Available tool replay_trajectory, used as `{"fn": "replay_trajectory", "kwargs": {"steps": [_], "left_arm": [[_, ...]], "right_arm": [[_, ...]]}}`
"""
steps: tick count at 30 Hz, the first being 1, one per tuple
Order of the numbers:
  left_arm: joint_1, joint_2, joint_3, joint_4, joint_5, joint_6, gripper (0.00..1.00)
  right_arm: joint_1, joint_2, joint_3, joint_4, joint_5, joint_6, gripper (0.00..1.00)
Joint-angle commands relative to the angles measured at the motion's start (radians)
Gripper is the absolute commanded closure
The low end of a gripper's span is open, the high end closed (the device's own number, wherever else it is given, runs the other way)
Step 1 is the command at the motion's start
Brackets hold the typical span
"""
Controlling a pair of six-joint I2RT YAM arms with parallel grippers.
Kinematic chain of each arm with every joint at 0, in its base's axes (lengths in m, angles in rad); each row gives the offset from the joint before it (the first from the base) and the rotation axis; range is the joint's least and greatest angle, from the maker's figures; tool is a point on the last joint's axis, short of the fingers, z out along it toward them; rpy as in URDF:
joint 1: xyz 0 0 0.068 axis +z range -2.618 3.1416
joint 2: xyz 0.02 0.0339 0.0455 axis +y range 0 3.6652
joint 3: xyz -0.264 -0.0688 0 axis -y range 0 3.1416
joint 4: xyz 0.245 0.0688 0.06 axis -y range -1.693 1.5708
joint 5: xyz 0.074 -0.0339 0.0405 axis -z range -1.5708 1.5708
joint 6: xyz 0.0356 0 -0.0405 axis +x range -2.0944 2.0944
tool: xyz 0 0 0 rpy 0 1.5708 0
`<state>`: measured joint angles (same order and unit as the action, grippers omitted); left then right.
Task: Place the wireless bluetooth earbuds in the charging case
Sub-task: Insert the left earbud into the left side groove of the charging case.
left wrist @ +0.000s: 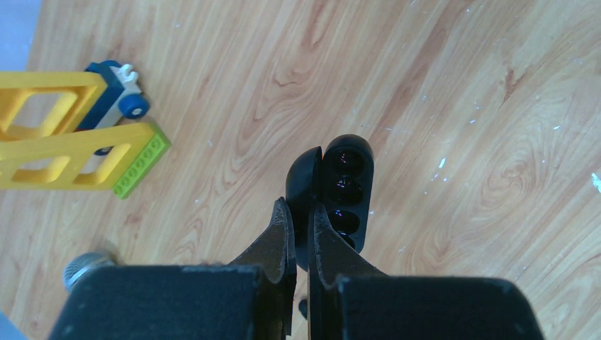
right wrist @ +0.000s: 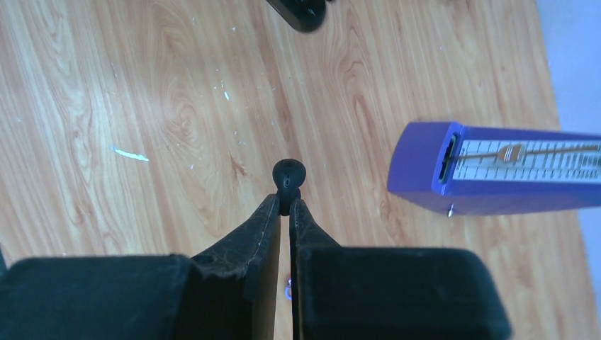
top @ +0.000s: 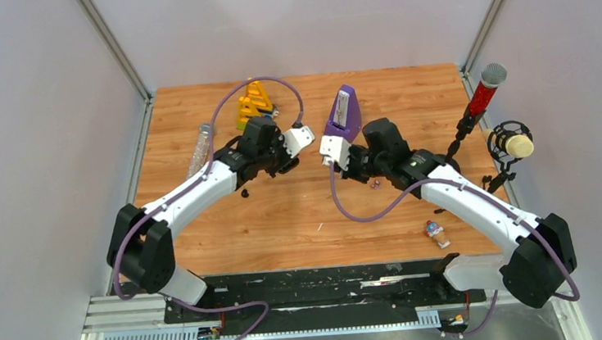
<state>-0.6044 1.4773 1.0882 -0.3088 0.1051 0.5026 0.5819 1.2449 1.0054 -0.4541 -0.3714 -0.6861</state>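
Glossy black charging case (left wrist: 344, 177) sits centre frame in the left wrist view, lid swung open (dark wells showing). The left gripper (left wrist: 301, 221) is clamped on its lower edge over the wooden table (left wrist: 461, 106), and a yellow toy frame (left wrist: 64, 134) lies upper left. In the right wrist view, the right gripper (right wrist: 285, 207) pinches one earbud (right wrist: 289, 174) mid-frame, its round head poking past the fingertips. A purple metronome (right wrist: 496, 170) lies at right.
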Motion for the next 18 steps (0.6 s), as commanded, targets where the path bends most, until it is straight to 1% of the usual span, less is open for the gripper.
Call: {"fn": "replay_trajectory", "kwargs": {"steps": [1, 5, 13, 18], "left_arm": [[-0.03, 0.085, 0.108, -0.122, -0.012, -0.068, 1.0], [-0.055, 0.109, 0.109, -0.111, -0.027, -0.105, 1.0], [-0.104, 0.128, 0.118, -0.113, -0.03, -0.102, 1.0], [-0.123, 0.13, 0.12, -0.115, -0.036, -0.095, 1.0]], "right_arm": [[0.093, -0.015, -0.016, 0.07, 0.156, -0.182, 0.97], [0.152, 0.01, -0.009, 0.079, 0.233, -0.252, 0.97], [0.284, 0.078, -0.045, 0.128, 0.415, -0.377, 0.97], [0.336, 0.124, -0.034, 0.141, 0.461, -0.399, 0.97]]}}
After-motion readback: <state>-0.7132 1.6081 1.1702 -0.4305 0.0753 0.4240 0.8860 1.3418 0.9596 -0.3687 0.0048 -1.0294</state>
